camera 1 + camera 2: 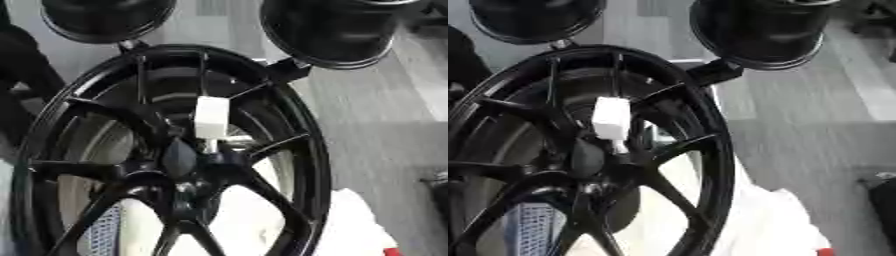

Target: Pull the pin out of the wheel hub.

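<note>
Black arm (19, 70), details indistinct.

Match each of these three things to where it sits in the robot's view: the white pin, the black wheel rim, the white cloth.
Things:
1. white pin
2. black wheel rim
3. white cloth

Places:
A. lower right, beside the wheel
B. at the hub, where the spokes meet
C. ringing the spokes

Pairs: 1-B, 2-C, 3-A

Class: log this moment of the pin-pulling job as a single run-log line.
task: pull pin | pin: white head, stem in hub, not yet out | wheel: black, spoked | hands: none in view
</note>
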